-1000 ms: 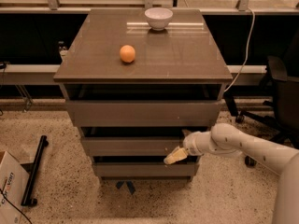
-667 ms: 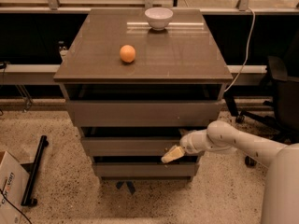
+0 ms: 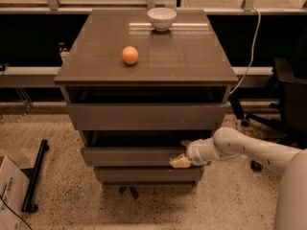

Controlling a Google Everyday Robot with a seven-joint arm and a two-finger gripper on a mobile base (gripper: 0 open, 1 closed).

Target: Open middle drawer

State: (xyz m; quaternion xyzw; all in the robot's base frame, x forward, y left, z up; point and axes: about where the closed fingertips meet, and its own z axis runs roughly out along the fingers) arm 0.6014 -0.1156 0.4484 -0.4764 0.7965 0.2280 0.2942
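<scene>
The middle drawer is the second grey-brown slab front of the cabinet, below the taller top drawer front and above the smallest bottom front. A dark gap shows above it. My gripper, tan-tipped on a white arm coming in from the right, is at the right end of the middle drawer front, touching its face and upper edge.
An orange and a white bowl sit on the cabinet top. A cardboard box and a black bar lie on the floor at left. An office chair stands at right.
My forearm shifted slightly left and back again. The gripper stays at the right end of the middle drawer front. The drawer has come out slightly.
</scene>
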